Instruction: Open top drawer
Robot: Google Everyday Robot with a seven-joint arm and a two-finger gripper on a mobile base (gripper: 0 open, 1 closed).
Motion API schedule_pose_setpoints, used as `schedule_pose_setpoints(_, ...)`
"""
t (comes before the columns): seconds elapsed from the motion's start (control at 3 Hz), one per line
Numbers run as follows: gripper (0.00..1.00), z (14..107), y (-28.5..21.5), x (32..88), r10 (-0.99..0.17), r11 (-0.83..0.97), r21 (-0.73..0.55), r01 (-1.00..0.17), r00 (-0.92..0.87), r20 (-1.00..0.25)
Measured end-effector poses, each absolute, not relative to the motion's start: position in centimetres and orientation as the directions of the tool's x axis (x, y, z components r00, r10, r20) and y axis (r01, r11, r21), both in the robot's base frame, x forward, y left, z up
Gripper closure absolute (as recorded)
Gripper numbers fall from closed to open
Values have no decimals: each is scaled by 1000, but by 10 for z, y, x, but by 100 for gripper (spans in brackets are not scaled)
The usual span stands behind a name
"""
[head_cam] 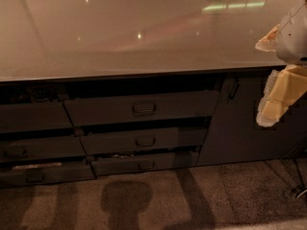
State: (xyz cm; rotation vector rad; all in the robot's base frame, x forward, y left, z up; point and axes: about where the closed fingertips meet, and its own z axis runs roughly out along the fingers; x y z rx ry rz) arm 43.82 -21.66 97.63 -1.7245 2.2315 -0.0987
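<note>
Camera view: the only one you have; every place below is given from the loop handle (144, 109).
Top drawer (105, 110): the widest dark front. It carries the loop handle at its centre and sits just under the counter (144, 42) edge.
Drawer state: a dark gap shows above the front. Whether it is already drawn out a little cannot be told from here, so treat it as not yet opened.
Gripper (277, 98): at the right edge of the view, well apart from the loop handle, far to its right and about level with it. It hangs in front of the cabinet door (235, 123).
Gripper state: it is fully open.
Between them: the cabinet door's vertical handle (233, 88) lies to the right of the loop handle, on the way across.
Handle axis: the loop handle's long axis runs left to right along the drawer front.
Bearing: your target lies to the left of the gripper, so the coming move is probably a long sideways reach and then a pull straight out from the front.
Decoys: the middle drawer (144, 140) and bottom drawer (144, 164) sit directly below the loop handle with like handles. Stay on the highest one.
Risk: you might catch the vertical handle first.
</note>
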Motion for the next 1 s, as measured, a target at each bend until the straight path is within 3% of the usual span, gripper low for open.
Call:
schedule_pose_setpoints(0.67,0,943,-224,462,-950,291,-206,-934,-258,-174)
schedule_pose_setpoints(1.0,0,885,-247,492,-938,324,-98,-941,-307,-160)
